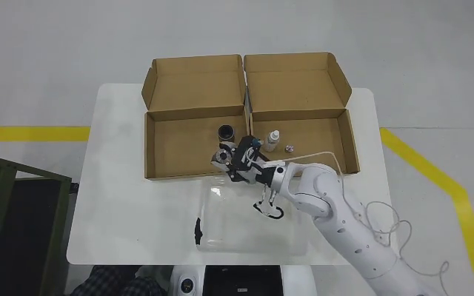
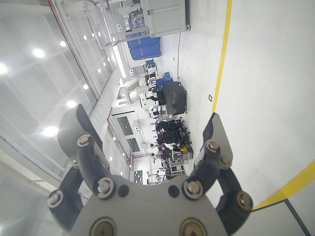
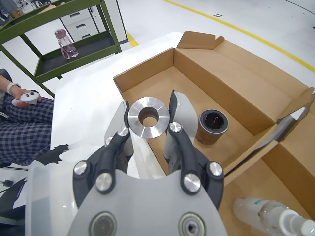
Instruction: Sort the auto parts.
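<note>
White tabletop [image 1: 118, 148] carries two open cardboard boxes side by side, with a clear plastic tray [image 1: 244, 233] at six o'clock of them. My right gripper [image 3: 149, 108] is closed down on a thick steel ring [image 3: 157, 128], one pad on each side of its outer rim, with the bore facing my wrist camera. Seen from above, the ring hangs over the left box [image 1: 178, 152] near that box's five o'clock corner. A dark cylindrical sleeve [image 3: 212, 126] stands upright on the box floor at about twelve o'clock of the ring, near it but apart. A spray bottle [image 1: 273, 139] sits in the right box [image 1: 318, 144], around two o'clock. I judge the ring heavy for its size, rigid and slick, so a grip across the rim suits it, and it wants setting down low rather than dropping. My left gripper [image 2: 147, 114] is spread wide with nothing between its pads, pointed out at the hall.
</note>
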Available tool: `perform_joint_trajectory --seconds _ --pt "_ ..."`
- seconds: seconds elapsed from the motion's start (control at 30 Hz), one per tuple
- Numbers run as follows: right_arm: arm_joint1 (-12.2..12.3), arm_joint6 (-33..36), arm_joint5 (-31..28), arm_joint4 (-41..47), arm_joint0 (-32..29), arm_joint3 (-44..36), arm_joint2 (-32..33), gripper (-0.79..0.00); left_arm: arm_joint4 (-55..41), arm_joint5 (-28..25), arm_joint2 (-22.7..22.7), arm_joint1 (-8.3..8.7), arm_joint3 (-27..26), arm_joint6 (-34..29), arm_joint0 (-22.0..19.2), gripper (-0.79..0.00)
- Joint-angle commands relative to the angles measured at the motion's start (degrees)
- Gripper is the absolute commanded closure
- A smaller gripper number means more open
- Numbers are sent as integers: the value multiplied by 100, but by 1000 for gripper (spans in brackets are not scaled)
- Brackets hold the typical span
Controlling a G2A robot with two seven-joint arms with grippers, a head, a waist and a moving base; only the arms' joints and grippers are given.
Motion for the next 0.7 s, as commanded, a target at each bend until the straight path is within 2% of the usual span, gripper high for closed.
perform_joint_trajectory --seconds 0.0,0.67 --pt "-20 71 40 -98 92 87 -54 0 0 0 0 0 0 0 0 -785" --pt "-273 618 119 -722 890 1058 -655 0 0 0 0 0 0 0 0 -785"
